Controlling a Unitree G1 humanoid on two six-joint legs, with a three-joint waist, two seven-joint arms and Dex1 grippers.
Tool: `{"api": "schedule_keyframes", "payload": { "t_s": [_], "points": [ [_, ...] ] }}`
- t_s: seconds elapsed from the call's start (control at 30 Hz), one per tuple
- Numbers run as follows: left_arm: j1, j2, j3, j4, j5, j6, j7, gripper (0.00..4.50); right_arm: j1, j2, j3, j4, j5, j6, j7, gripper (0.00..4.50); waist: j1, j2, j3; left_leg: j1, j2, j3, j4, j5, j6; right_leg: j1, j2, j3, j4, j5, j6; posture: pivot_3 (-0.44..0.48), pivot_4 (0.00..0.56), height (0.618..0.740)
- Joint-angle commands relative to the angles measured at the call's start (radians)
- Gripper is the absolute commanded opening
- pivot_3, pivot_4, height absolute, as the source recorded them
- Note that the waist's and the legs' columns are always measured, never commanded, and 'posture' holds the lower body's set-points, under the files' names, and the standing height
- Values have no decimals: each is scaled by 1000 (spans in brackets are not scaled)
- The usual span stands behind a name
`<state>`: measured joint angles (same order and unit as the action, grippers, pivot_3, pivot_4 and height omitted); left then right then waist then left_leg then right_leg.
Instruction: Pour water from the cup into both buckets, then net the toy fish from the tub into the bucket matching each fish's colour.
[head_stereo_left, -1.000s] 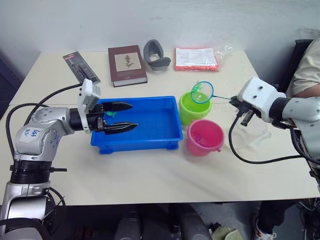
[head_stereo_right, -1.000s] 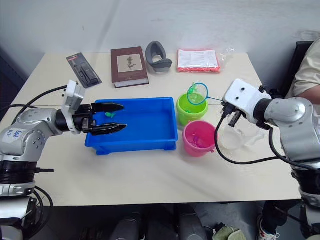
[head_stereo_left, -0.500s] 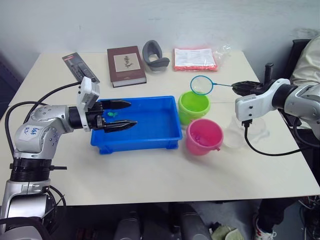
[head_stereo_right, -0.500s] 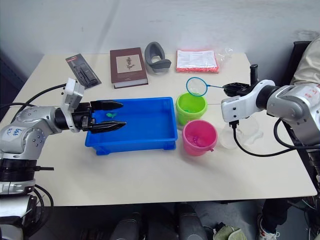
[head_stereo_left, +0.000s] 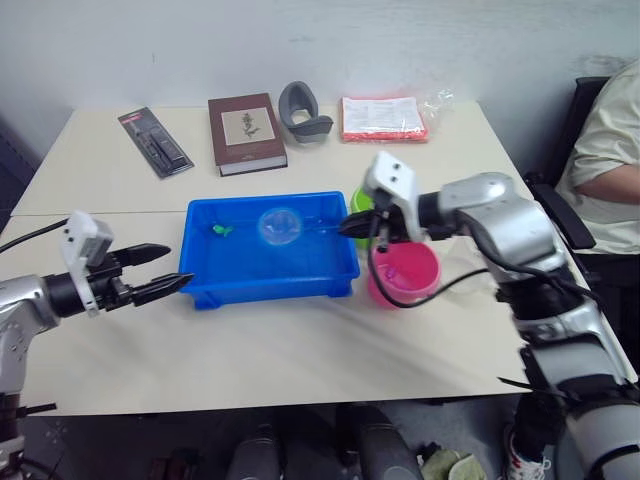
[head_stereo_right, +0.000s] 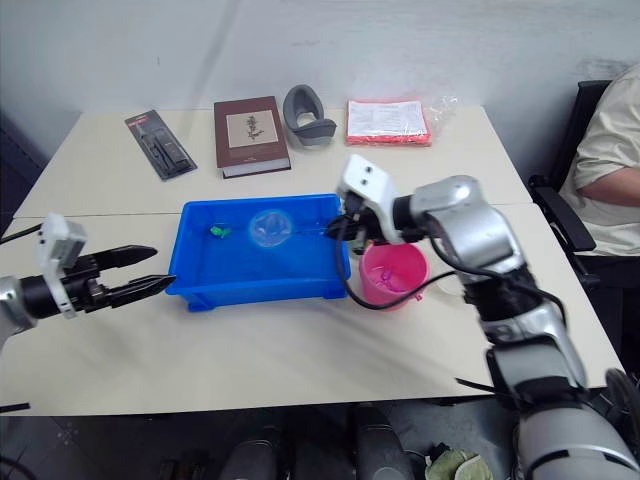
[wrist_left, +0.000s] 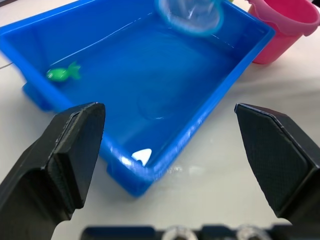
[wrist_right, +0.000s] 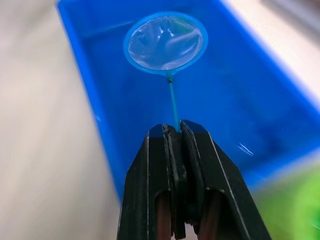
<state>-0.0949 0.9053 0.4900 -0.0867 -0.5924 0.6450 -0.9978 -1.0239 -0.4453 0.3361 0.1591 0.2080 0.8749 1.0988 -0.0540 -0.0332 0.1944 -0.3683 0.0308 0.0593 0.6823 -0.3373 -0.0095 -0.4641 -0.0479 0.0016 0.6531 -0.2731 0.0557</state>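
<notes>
We see a bright blue tub (head_stereo_left: 270, 285) on a pale cream tabletop (head_stereo_left: 300, 350). One small green fish (head_stereo_left: 219, 230) lies in it. The net (wrist_right: 165, 43) has a blue hoop, clear mesh and a teal handle. The bucket (head_stereo_left: 405, 275) is bright pink. Our hands' fingers (wrist_left: 75, 150) are black. Behind lie a dark brown book (head_stereo_left: 245, 131), a grey holder (head_stereo_left: 303, 110) and a red packet (head_stereo_left: 384, 117).

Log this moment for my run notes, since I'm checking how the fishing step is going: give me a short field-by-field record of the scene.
right gripper: shut on the net's handle
net: hoop held over the middle of the tub, no fish visible in it
left gripper: open, off the tub's left end, holding nothing
tub: holds water and one green fish near its far left corner
pink bucket: right of the tub
green bucket: behind the right arm, mostly hidden
</notes>
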Motion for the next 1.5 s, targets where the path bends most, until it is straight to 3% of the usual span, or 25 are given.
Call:
{"api": "schedule_keyframes", "payload": {
  "t_s": [0.03, 0.17, 0.4, 0.63, 0.9, 1.17, 1.33, 1.5],
  "points": [
    [80, 0, 126, -107, -33, 30, 40, 4471, -72, 103, 58, 188, -19, 50, -20, 0, 2, 0, 0, -1, -1, -1, 0, 0, 0, 0, -1, -2, 0, 0, -1, 0, 150, 740],
    [167, -30, 221, -208, -64, 64, 91, 4471, -187, 246, 43, 489, -61, -11, -97, 0, -4, 0, 0, -2, -2, -2, 0, 0, 0, 0, -3, -2, 0, -1, -1, 0, 150, 740],
    [245, -51, 310, -296, -106, 93, 136, 4471, -319, 429, -3, 831, -112, -214, -200, 0, -13, 0, 0, -1, -1, -3, -1, 0, -2, 0, -3, -4, 0, -1, -2, 0, 150, 740],
    [238, -37, 335, -329, -146, 119, 169, 4471, -413, 514, -140, 1001, -106, -324, -320, 0, -31, 0, 0, -2, -2, -7, -2, 0, -3, 0, -5, -8, 0, -2, -4, 0, 150, 740],
    [204, -20, 297, -271, -133, 88, 162, 4471, -419, 522, -185, 1001, -117, -312, -286, 0, -34, 0, 0, -2, -1, -9, -4, 0, -4, 0, -5, -10, 0, -3, -6, 0, 150, 740],
    [144, 1, 259, -213, -134, 69, 139, 4471, -292, 434, -76, 827, -228, -485, -142, 0, -31, 0, 0, -3, -2, -10, -5, 1, -5, 1, -6, -12, 0, -3, -6, 0, 150, 740],
    [118, 22, 226, -142, -113, 36, 99, 4471, -191, 366, -20, 654, -252, -398, -67, 0, -32, 0, 0, -3, -2, -11, -7, 1, -5, 1, -6, -13, 0, -3, -6, 0, 150, 740],
    [123, 54, 228, -92, -109, 21, 41, 4471, -230, 327, 26, 694, -249, -175, 70, 0, -34, 0, 0, -2, -2, -11, -9, 1, -5, 0, -6, -13, 0, -3, -6, 0, 150, 740]
  ]
}}
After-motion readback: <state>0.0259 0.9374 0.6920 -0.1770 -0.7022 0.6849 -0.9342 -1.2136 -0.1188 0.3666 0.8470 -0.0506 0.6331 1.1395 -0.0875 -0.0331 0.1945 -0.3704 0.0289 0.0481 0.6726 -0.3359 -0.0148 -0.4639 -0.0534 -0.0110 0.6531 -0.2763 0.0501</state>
